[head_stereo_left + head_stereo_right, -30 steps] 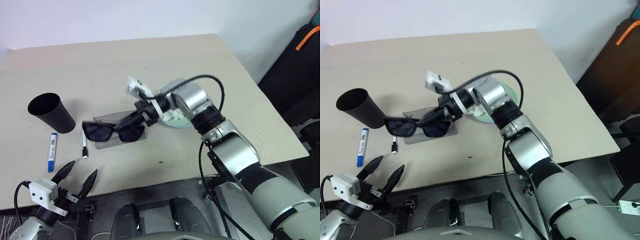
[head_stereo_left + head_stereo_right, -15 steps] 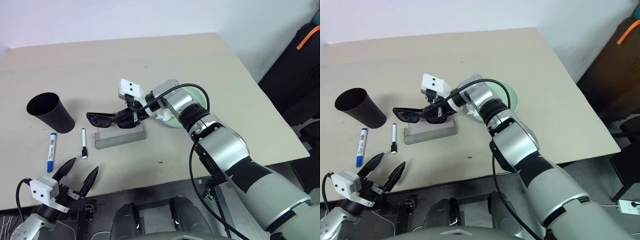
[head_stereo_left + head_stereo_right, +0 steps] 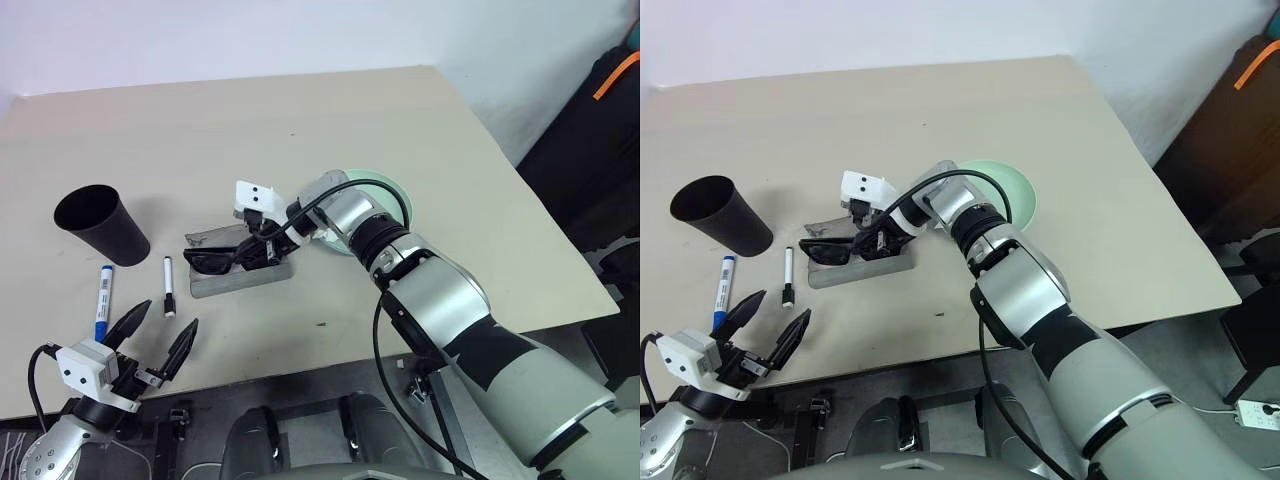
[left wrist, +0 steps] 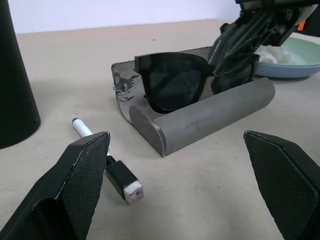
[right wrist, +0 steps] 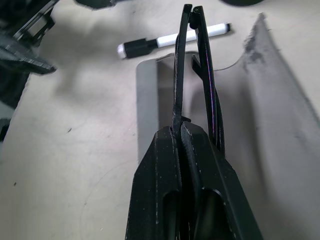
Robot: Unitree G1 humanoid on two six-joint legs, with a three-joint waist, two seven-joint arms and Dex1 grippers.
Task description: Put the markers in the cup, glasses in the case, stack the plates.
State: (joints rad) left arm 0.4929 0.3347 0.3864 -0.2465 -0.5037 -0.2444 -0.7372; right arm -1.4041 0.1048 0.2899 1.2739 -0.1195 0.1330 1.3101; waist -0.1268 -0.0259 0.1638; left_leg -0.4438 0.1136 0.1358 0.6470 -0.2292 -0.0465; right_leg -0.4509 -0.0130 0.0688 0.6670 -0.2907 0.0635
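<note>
Glasses [image 3: 222,262] clamped in right hand [image 3: 252,252] inside open case [image 3: 240,277]; left hand [image 3: 150,335] spread empty

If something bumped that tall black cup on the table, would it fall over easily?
Probably fairly easily. The cup is tall and tapers to a narrow base, so a push near the rim would likely tip it. It looks like thin plastic and seems empty, so it is probably light. Once down, its tapered sides would likely make it roll in a curve.

beige table [image 3: 300,120], crumpled white tissue [image 4: 272,54]
</note>
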